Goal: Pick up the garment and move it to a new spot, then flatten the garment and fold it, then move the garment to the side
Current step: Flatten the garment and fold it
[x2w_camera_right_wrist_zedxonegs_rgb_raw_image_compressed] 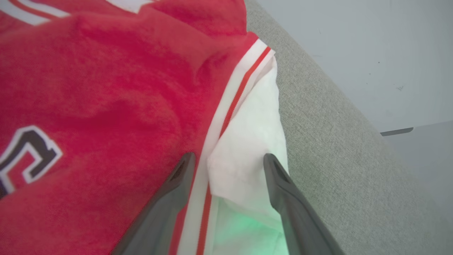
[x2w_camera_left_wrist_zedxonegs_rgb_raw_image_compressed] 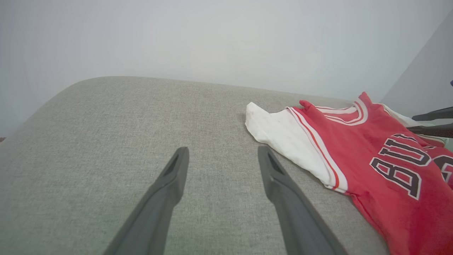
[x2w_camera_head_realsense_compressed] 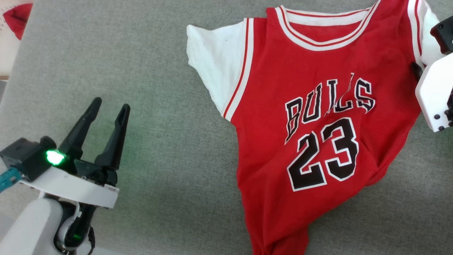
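Observation:
The garment [x2w_camera_head_realsense_compressed: 311,117] is a red T-shirt with white sleeves, striped trim and a dark "BULLS 23" print. It lies face up on the grey cushioned surface [x2w_camera_head_realsense_compressed: 170,141], its lower part bunched and twisted. My left gripper [x2w_camera_head_realsense_compressed: 110,105] hovers open over bare cushion to the left of the shirt, holding nothing; in the left wrist view the left gripper [x2w_camera_left_wrist_zedxonegs_rgb_raw_image_compressed: 223,151] points past the garment [x2w_camera_left_wrist_zedxonegs_rgb_raw_image_compressed: 371,152]. My right gripper [x2w_camera_right_wrist_zedxonegs_rgb_raw_image_compressed: 228,157] is open, its fingers astride the white sleeve [x2w_camera_right_wrist_zedxonegs_rgb_raw_image_compressed: 247,141] and striped seam of the shirt's right shoulder.
The right arm's white wrist housing [x2w_camera_head_realsense_compressed: 433,95] overhangs the shirt's right edge. A red item [x2w_camera_head_realsense_compressed: 17,17] lies on a pale surface at the far top left. The cushion's rounded edge [x2w_camera_right_wrist_zedxonegs_rgb_raw_image_compressed: 318,88] drops off beside the sleeve, with a pale wall [x2w_camera_left_wrist_zedxonegs_rgb_raw_image_compressed: 226,35] beyond.

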You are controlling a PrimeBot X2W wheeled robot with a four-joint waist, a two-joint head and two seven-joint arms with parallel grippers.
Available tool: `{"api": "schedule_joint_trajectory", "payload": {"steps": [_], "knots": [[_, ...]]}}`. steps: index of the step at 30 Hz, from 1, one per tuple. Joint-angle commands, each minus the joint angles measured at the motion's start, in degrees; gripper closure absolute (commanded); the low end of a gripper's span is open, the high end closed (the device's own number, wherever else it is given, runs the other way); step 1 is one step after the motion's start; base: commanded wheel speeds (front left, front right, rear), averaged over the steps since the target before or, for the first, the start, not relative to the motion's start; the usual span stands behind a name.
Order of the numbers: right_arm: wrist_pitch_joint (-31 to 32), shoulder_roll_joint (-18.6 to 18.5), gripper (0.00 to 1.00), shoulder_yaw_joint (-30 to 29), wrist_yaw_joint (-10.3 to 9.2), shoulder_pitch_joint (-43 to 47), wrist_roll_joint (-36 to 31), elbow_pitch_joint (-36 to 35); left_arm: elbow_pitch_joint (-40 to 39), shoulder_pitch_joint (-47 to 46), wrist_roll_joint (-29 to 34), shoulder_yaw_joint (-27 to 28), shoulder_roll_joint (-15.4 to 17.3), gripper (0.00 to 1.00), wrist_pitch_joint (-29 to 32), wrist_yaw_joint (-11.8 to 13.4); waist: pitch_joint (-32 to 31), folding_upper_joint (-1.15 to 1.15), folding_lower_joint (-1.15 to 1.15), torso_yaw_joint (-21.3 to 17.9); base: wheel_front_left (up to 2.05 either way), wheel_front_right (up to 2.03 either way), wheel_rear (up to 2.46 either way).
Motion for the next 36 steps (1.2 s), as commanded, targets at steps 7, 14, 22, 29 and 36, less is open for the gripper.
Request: {"api": "schedule_joint_trajectory", "payload": {"steps": [7, 14, 22, 29, 36], "knots": [[0.4, 1.1, 1.0, -2.3, -0.04, -0.8, -0.8, -1.3, -1.0, -0.1, -0.4, 0.0, 0.4, 0.0, -0.1, -0.1, 0.8, 0.0, 0.0, -0.7, 0.0, 0.0, 0.0], [0.4, 5.2, 1.0, -10.5, -0.05, -0.7, -1.9, -3.7, -1.7, 0.6, -1.1, 0.4, 1.0, 0.0, -0.1, -0.2, 1.5, 0.0, 0.0, -1.9, 0.0, 0.0, 0.0], [-2.9, 15.8, 1.0, -28.5, -0.05, -4.6, -12.4, -1.0, -3.0, -0.9, -2.4, 0.6, 1.5, 0.0, -0.1, -0.2, 4.1, 0.0, 0.0, -1.9, 0.0, 0.0, 0.0], [-8.5, 23.7, 1.0, -39.7, -0.05, -8.9, -24.5, 7.2, -3.0, -3.2, -3.1, -0.1, 2.1, 0.0, -0.1, -0.2, 5.6, 0.0, 0.0, -0.5, 0.0, 0.0, 0.0], [-13.6, 26.0, 1.0, -46.3, -0.06, -8.5, -30.7, 12.0, -2.4, -3.8, -2.9, 0.1, 2.8, 0.0, -0.1, -0.2, 4.7, 0.0, 0.0, -0.9, 0.0, 0.0, 0.0]]}}
